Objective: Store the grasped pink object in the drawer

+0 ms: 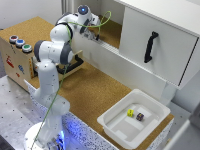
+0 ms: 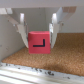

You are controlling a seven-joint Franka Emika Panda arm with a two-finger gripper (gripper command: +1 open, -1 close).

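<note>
Jaws closed on the pink object (image 2: 39, 42), one finger (image 2: 20, 31) pressed against each side, as the wrist view shows the block held clear above the cork worktop (image 2: 60, 60). In the exterior view the gripper (image 1: 93, 31) hangs at the far side of the scene, close to the big white cabinet (image 1: 155, 37). The drawer (image 1: 74, 64) of the plywood box (image 1: 15, 60) sits on the exterior view's left, largely hidden behind the arm. A white tray (image 1: 117, 127) at near right holds a yellow cube (image 1: 130, 113) and a dark purple cube (image 1: 140, 116).
</note>
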